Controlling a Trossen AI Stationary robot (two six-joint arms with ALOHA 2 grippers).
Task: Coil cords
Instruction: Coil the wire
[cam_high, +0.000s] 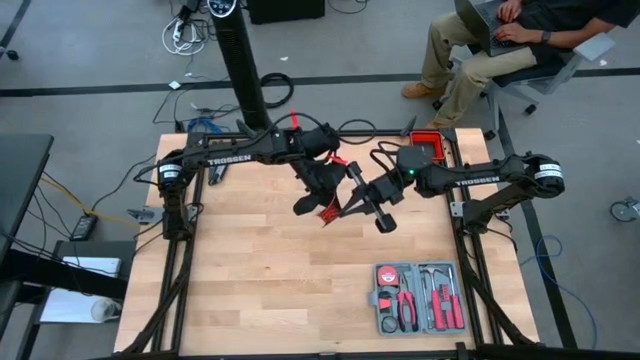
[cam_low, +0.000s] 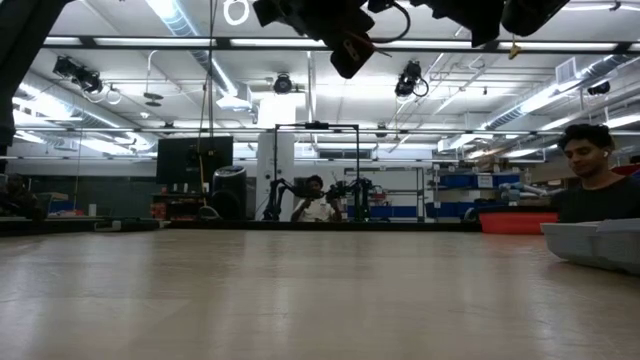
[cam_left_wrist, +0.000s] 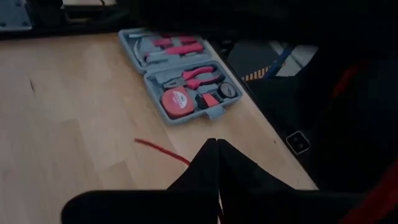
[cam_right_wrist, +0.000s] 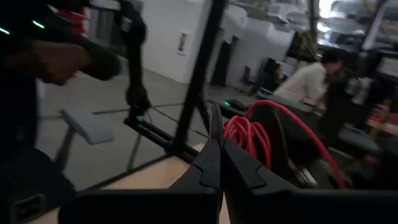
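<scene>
Both arms are up off the table (cam_high: 250, 290), meeting well behind the tool case (cam_high: 418, 298). The red cord (cam_right_wrist: 255, 134) hangs in loops in the air between them, a bit of it trailing near the left gripper (cam_left_wrist: 214, 163). Left gripper's fingers are pressed together and so are the right gripper's (cam_right_wrist: 219, 163); looks like each pinches the cord, though I can't see the contact. I'd say it's mid-coil. Next move probably means laying another loop without dropping the bundle.
</scene>
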